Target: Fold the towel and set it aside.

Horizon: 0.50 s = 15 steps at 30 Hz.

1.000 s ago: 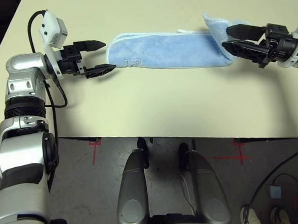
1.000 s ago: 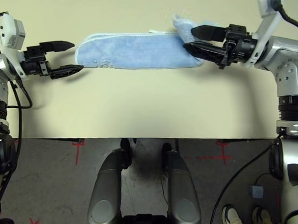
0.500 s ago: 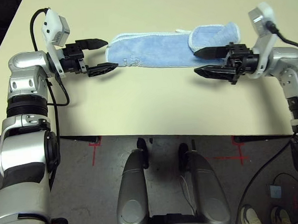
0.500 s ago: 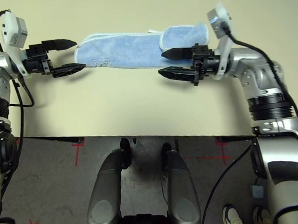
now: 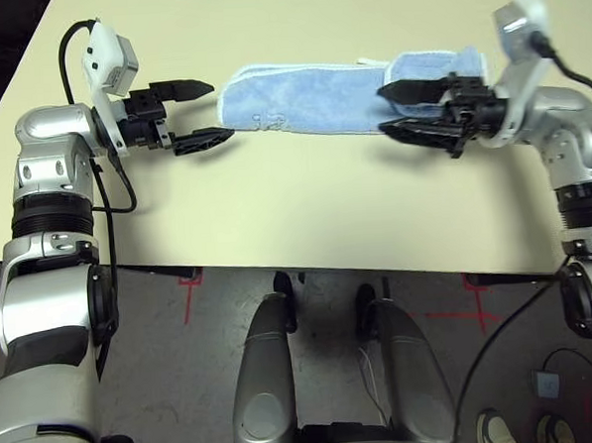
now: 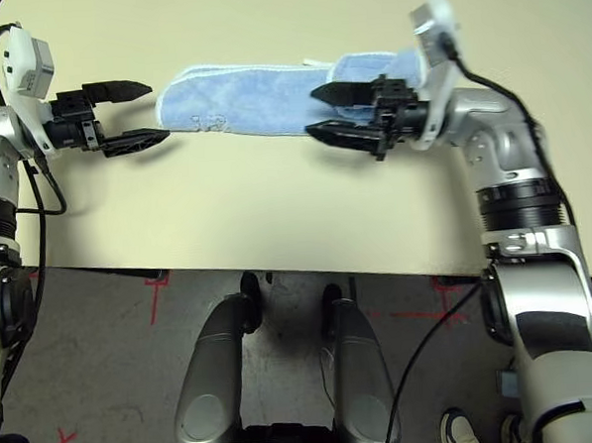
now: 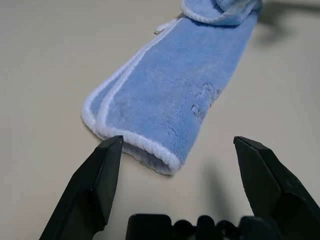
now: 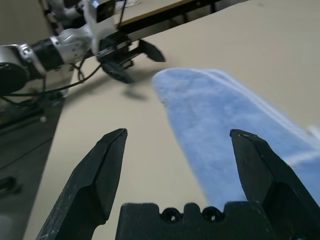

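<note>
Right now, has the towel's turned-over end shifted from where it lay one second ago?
Yes. In the left eye view, the turned-over end lies farther along the towel, toward its lettered end.

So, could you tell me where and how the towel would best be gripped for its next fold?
I'd take the towel by its single-layered-over end nearest the left gripper, coming from the robot's left: that end lies flat with its edging exposed, just beyond the open fingers, while the other end is already folded over.
</note>
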Each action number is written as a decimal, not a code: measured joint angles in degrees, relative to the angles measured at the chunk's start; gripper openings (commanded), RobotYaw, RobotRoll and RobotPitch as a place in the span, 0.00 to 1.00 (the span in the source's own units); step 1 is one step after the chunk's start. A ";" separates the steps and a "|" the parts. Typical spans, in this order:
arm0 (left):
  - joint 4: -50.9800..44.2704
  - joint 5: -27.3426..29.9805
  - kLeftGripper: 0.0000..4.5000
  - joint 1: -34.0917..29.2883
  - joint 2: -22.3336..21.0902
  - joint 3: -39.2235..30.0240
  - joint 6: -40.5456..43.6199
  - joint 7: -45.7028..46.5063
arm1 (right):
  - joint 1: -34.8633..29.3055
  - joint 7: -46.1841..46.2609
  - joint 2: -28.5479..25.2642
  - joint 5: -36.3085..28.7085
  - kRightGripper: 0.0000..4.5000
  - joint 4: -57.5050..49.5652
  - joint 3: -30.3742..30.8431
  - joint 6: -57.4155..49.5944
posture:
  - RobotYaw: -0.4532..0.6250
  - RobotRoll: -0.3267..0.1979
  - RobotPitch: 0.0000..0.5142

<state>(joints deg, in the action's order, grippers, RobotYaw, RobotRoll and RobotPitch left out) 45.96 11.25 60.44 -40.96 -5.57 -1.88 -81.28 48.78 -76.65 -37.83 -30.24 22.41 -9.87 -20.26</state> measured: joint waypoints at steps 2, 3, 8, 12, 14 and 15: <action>0.00 0.13 1.00 0.01 0.08 -0.01 0.02 0.01 | -1.87 1.50 -1.61 0.09 0.99 0.07 -1.95 1.61 | 0.43 0.62 0.77; 0.00 0.18 1.00 0.01 0.22 -0.01 0.02 0.02 | -2.53 2.21 -2.32 0.32 0.99 0.48 -2.60 3.05 | 0.43 0.62 0.77; -0.02 0.73 1.00 -0.06 2.35 0.00 -0.18 0.61 | -4.90 6.52 -2.56 5.38 0.85 8.72 -4.69 19.17 | 0.42 0.62 0.78; -0.45 1.42 1.00 -0.16 3.17 -0.05 -1.04 0.65 | -5.30 8.15 -2.24 7.80 0.53 16.15 -4.70 27.55 | 0.43 0.62 0.78; -0.64 2.10 1.00 -0.16 3.76 -0.05 -1.57 0.43 | -4.74 8.10 -2.25 8.04 0.35 18.07 -4.69 29.29 | 0.43 0.62 0.78; -0.66 2.23 1.00 -0.16 3.87 -0.02 -1.98 -0.03 | -4.18 7.89 -2.43 8.20 0.27 19.33 -4.69 29.60 | 0.43 0.62 0.78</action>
<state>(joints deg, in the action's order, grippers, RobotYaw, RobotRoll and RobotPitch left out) 45.30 13.48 60.28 -37.09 -5.59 -3.86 -81.30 44.59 -68.76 -40.26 -22.04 41.74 -14.56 9.34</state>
